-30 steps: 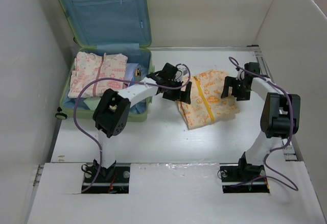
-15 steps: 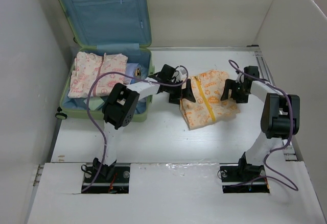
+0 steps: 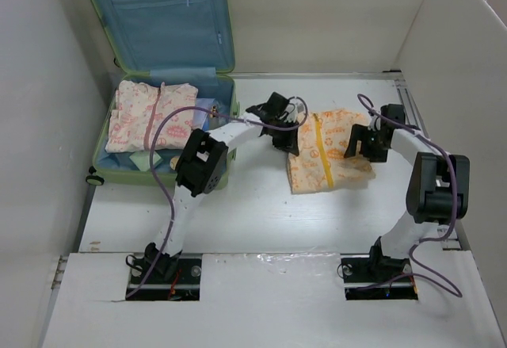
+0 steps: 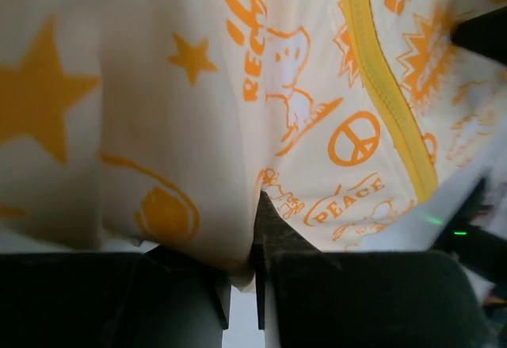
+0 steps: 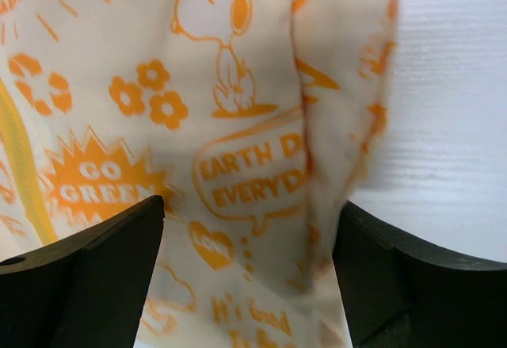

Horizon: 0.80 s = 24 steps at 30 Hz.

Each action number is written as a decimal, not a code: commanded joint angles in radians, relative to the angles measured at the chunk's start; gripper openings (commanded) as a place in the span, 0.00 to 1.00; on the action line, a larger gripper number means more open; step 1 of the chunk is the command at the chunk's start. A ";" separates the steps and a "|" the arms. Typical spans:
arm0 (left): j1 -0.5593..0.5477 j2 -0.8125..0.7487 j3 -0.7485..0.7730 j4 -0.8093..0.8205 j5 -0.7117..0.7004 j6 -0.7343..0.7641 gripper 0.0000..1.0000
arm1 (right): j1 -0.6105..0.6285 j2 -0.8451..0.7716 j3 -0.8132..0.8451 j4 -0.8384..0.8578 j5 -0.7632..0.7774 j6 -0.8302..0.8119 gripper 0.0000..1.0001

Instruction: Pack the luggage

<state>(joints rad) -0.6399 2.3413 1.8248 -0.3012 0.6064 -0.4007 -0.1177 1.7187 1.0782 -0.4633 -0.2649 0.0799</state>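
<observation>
Luggage [image 3: 226, 31]: open, lid up, far-left on bench [image 3: 253, 213]; folded clothes [image 3: 150, 114] inside.
L gripper [image 3: 287, 130]: jaws pinching cloth [image 3: 329, 154] at its left edge.
Cloth: orange print, yellow zip, mid-bench, right of luggage.
R gripper [image 3: 366, 143]: jaws spread astride cloth's right edge.

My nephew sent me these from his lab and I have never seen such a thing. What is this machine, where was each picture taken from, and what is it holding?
These are two small robot arms bolted at the near edge of the table. The wide picture comes from a camera above and behind them; the two close-ups come from cameras on each wrist. An open green suitcase lies at back left, with folded clothes inside. Beside it lies a cream printed bundle with a yellow zipper. The left claw is pinched shut on the bundle's edge. The right claw stands open over its other side, gripping nothing.
</observation>
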 commanded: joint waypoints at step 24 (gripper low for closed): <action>0.080 -0.511 0.318 -0.826 -1.337 0.878 0.00 | 0.047 0.084 0.402 -0.133 -0.054 -0.134 0.87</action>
<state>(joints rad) -0.6258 1.9884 2.1632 -1.0897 -0.5503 0.4267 -0.0784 1.7859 1.4326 -0.6010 -0.2817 -0.0376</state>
